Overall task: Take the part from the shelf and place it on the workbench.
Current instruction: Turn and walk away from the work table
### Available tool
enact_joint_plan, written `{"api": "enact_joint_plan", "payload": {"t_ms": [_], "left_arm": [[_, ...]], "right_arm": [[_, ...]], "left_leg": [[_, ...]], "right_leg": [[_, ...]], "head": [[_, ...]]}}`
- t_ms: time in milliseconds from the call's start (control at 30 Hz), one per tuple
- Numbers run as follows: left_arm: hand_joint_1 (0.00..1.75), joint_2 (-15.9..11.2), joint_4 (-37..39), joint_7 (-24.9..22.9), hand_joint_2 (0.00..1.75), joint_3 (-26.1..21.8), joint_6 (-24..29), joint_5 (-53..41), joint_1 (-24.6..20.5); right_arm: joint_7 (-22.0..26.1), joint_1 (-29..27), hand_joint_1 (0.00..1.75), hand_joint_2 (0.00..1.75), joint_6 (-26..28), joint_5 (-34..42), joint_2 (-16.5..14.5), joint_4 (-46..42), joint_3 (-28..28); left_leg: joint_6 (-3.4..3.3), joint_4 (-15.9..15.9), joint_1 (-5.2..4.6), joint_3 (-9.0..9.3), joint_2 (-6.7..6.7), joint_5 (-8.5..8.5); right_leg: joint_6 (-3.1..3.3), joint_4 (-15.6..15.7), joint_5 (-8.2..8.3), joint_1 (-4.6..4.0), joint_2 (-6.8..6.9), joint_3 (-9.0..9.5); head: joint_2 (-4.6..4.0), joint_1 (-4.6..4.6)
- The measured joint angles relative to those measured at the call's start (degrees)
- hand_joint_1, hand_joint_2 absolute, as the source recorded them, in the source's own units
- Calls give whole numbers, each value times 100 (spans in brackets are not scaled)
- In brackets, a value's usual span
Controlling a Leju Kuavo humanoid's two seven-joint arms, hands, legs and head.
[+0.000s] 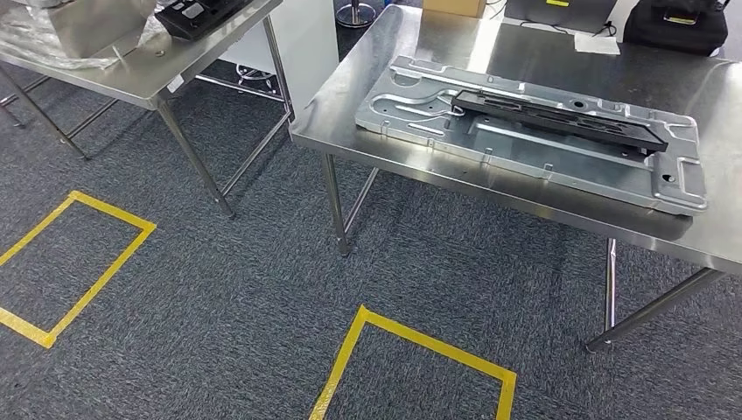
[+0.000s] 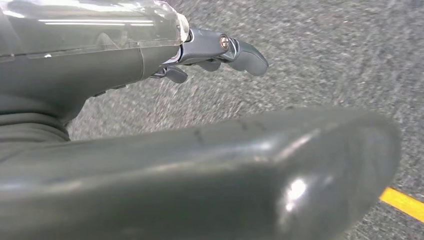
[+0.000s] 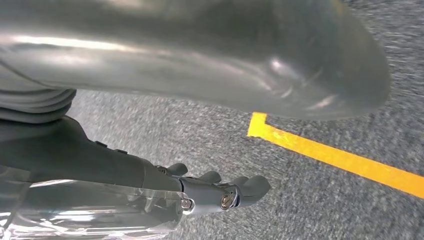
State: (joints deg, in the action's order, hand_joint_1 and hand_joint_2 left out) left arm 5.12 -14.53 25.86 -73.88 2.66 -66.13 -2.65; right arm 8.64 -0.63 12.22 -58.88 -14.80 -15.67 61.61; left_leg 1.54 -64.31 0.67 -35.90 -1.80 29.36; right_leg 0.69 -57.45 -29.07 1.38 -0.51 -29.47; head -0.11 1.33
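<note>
A long black part (image 1: pixel 556 115) lies across a large silver stamped metal plate (image 1: pixel 437 131) on the steel workbench (image 1: pixel 367 96) at the upper right of the head view. My left hand (image 2: pixel 200 165) hangs over grey carpet in the left wrist view, thumb and fingers (image 2: pixel 240 50) apart, holding nothing. My right hand (image 3: pixel 200 65) also hangs over the carpet in the right wrist view, its fingers (image 3: pixel 235 192) stretched out and empty.
A second steel table (image 1: pixel 131 70) at the upper left carries a plastic-wrapped box and a black device (image 1: pixel 197 13). Yellow tape rectangles (image 1: pixel 411 346) mark the grey carpet. A black bag (image 1: pixel 674 22) and papers sit at the workbench's far edge.
</note>
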Motion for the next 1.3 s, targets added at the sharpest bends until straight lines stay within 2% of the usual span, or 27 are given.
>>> {"api": "enact_joint_plan", "payload": {"t_ms": [67, 100, 133, 167, 200, 267, 300, 333, 400, 467, 533, 567, 600, 633, 667, 700, 767, 833, 900, 967, 1033, 1100, 1133, 1167, 1200, 1267, 1300], "left_arm": [[0, 4, 0, -10, 0, 0, 1, 3, -6], [0, 5, 0, -14, 0, 0, 1, 5, -1], [0, 6, 0, -18, 0, 0, 1, 6, 7], [0, 5, 0, -21, 0, 0, 2, 6, 14], [0, 5, 0, -22, 0, 0, 3, 5, 17], [0, 4, 0, -14, 0, 0, 5, 2, 1], [0, 4, 0, -5, 0, 0, 5, -9, -9], [0, 4, 0, 6, 0, 0, 5, -21, -11], [0, 4, 0, 34, 0, 0, 7, -55, 10], [0, 11, 0, 63, 0, 0, 7, -86, 24], [0, 17, 0, 77, 0, 0, 7, -112, 6], [0, 17, 0, 75, 0, 0, 9, -119, -4], [0, 19, 0, 67, 0, 0, 12, -128, -11], [0, 24, 0, 55, 0, 0, 15, -139, -12], [0, 32, 0, 39, 0, 0, 20, -147, -10], [0, 41, 1, 21, 0, 0, 26, -158, -8], [0, 64, 2, -13, 0, 0, 43, -174, -15], [0, 81, 2, -44, 0, 0, 58, -193, -27], [0, 83, 2, -64, 0, 1, 66, -211, -18], [0, 86, 2, -69, 0, 2, 67, -219, -6], [0, 93, 2, -57, 0, 2, 67, -214, -21], [0, 105, 3, -28, 0, 3, 64, -209, -35], [0, 112, 4, -7, 0, 4, 60, -208, -34], [0, 117, 4, 19, 0, 4, 55, -208, -30], [0, 119, 4, 48, 0, 4, 50, -208, -27], [0, 120, 4, 97, 0, 4, 39, -203, -40], [0, 122, 3, 109, 0, 4, 35, -198, -51]], "right_arm": [[-62, -16, 0, 0, -31, -16, 0, 8, 12], [-86, -18, 0, 0, -49, -21, 0, 11, 19], [-106, -17, 0, 0, -65, -23, 0, 13, 24], [-119, -14, 0, 0, -78, -25, 0, 14, 26], [-130, -10, 0, 0, -92, -27, 0, 15, 27], [-175, -6, 0, 0, -156, -42, 0, 20, 30], [-210, -4, 0, 0, -210, -56, 1, 23, 32], [-251, 0, 0, 0, -275, -73, 1, 26, 33], [-311, 18, 0, 0, -411, -99, 1, 28, 35], [-341, 24, 0, 0, -546, -116, 1, 30, 43], [-349, 11, 0, 0, -678, -142, 3, 36, 65], [-344, 4, 0, 0, -733, -161, 3, 40, 75], [-334, -2, 0, 0, -773, -183, 4, 43, 84], [-322, -7, 0, 0, -799, -203, 4, 44, 89], [-310, -11, 0, 0, -813, -216, 4, 44, 91], [-299, -16, 0, 0, -820, -226, 5, 44, 93], [-279, -31, 0, 0, -821, -235, 7, 44, 104], [-256, -38, 0, 0, -820, -243, 7, 44, 126], [-242, -32, 0, 0, -820, -247, 1, 44, 154], [-247, -38, 0, 0, -816, -252, -5, 44, 175], [-285, -56, 0, 0, -814, -273, -8, 44, 190], [-352, -68, 0, 0, -814, -301, -9, 44, 214], [-393, -68, 0, 0, -815, -315, -9, 44, 226], [-437, -65, 0, 0, -815, -328, -9, 44, 239], [-485, -62, 0, 0, -816, -344, -9, 44, 254], [-567, -59, 0, 0, -817, -378, -14, 44, 296], [-595, -58, 0, 0, -817, -397, -16, 43, 318]], "left_leg": [[37, -788, 10, -340, 113, 386], [44, -1005, 12, -418, 128, 451], [41, -995, 11, -379, 140, 403], [28, -743, 10, -216, 166, 257], [3, -331, 4, 29, 231, 71], [-65, 438, -40, 449, 421, -151], [-98, 621, -63, 535, 479, -179], [-127, 677, -86, 539, 481, -166], [-187, 702, -81, 520, 383, -200], [-254, 758, -52, 534, 297, -247], [-304, 780, -42, 522, 207, -285], [-318, 775, -46, 505, 151, -294], [-324, 770, -50, 495, 87, -299], [-325, 765, -53, 492, 17, -301], [-323, 758, -53, 496, -54, -301], [-317, 746, -51, 501, -124, -298], [-281, 698, -62, 480, -249, -283], [-216, 660, -68, 426, -360, -281], [-144, 635, -56, 380, -448, -286], [-82, 389, -61, 280, -281, -151], [-30, -252, -54, -4, 4, 218], [3, -900, -27, -311, 114, 523], [7, -998, -20, -354, 132, 525], [2, -870, -15, -284, 149, 415], [-14, -537, -16, -107, 183, 224], [-79, 272, -48, 308, 377, -81], [-115, 526, -72, 433, 449, -150]], "right_leg": [[23, -5, 4, -28, 151, -36], [25, -7, 5, -38, 221, -48], [25, -9, 5, -44, 286, -52], [22, -9, 4, -49, 347, -47], [16, -9, 0, -55, 404, -36], [-22, -16, -13, -81, 507, -18], [-49, -19, -17, -93, 550, -13], [-78, -19, -17, -102, 594, -11], [-139, -15, -24, -101, 652, 6], [-196, -215, -192, -89, 495, -66], [-220, -868, -569, -70, 225, -374], [-221, -1264, -733, -67, 148, -573], [-220, -1548, -801, -64, 106, -719], [-217, -1638, -753, -63, 85, -776], [-209, -1491, -594, -61, 66, -719], [-198, -1153, -367, -56, 14, -571], [-169, -416, -37, -37, -234, -262], [-136, -114, 32, -31, -369, -156], [-76, -91, 47, -34, -249, -152], [0, -58, 62, -24, -117, -132], [46, -47, 58, -36, 32, -127], [62, -57, 45, -61, 191, -133], [64, -63, 37, -70, 266, -133], [63, -69, 28, -75, 332, -130], [57, -74, 17, -79, 395, -118], [26, -78, -9, -94, 510, -86], [-3, -78, -20, -101, 556, -72]], "head": [[0, 12], [0, 12], [0, 12], [0, 12], [0, 11], [0, 10], [0, 8], [-1, 5], [-1, 4], [0, -2], [0, -14], [0, -16], [0, -16], [0, -16], [0, -16], [0, -16], [0, -16], [0, -11], [0, -9], [0, 6], [0, 28], [0, 32], [0, 32], [0, 32], [0, 32], [0, 30], [0, 29]]}}
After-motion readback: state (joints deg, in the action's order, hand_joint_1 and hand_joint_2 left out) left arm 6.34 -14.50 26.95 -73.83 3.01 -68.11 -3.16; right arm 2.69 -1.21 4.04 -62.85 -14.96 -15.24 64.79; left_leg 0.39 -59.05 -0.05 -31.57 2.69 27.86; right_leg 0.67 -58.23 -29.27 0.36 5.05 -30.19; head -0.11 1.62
